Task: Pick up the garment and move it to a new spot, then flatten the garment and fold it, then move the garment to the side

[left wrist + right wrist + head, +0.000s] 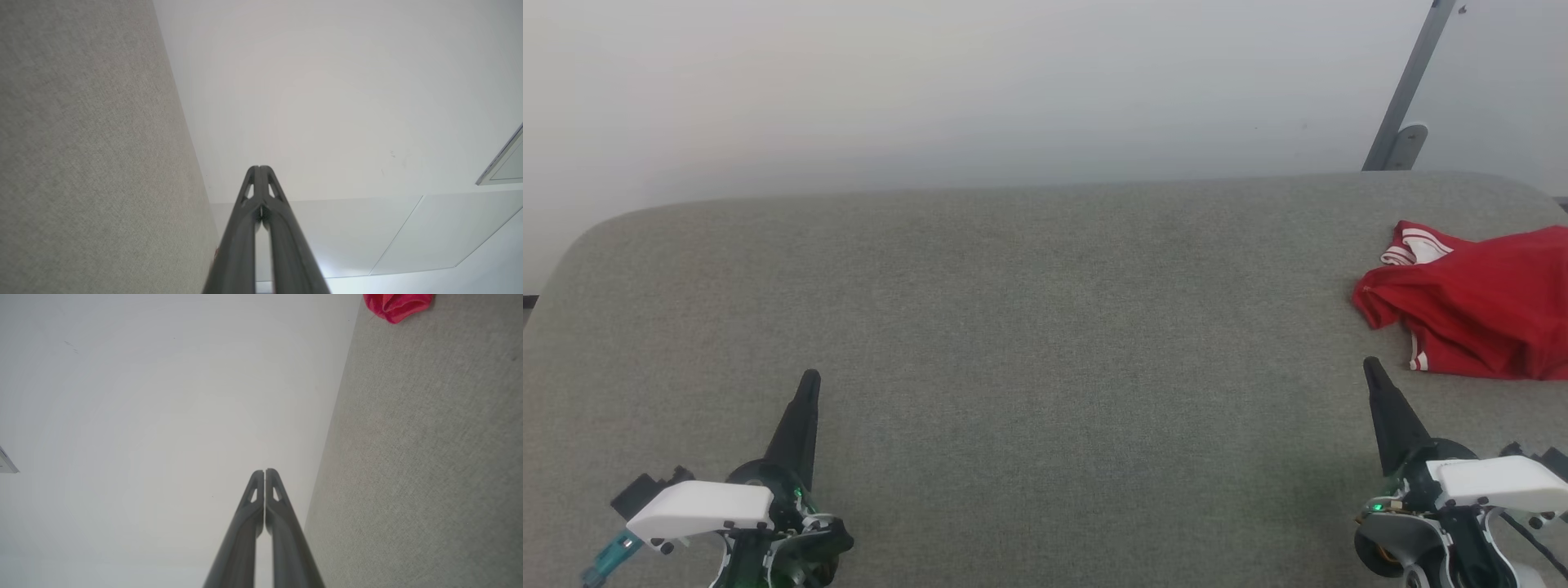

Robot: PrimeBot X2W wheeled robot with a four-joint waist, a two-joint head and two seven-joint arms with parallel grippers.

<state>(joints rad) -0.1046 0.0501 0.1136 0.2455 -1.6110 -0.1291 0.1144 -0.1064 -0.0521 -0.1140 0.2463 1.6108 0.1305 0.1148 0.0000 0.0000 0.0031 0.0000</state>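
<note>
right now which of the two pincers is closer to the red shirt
The right pincer, at the head view's lower right: its tip lies short of the red shirt, while the left pincer sits far across the grey surface.

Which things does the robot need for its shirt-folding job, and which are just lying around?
For the job:
- garment, crumpled at the right side of the surface
- left end effector, shut, holding nothing
- right end effector, shut, the one nearer the garment

Just there:
- grey fabric surface, which everything rests on
- metal post
- white wall
</note>
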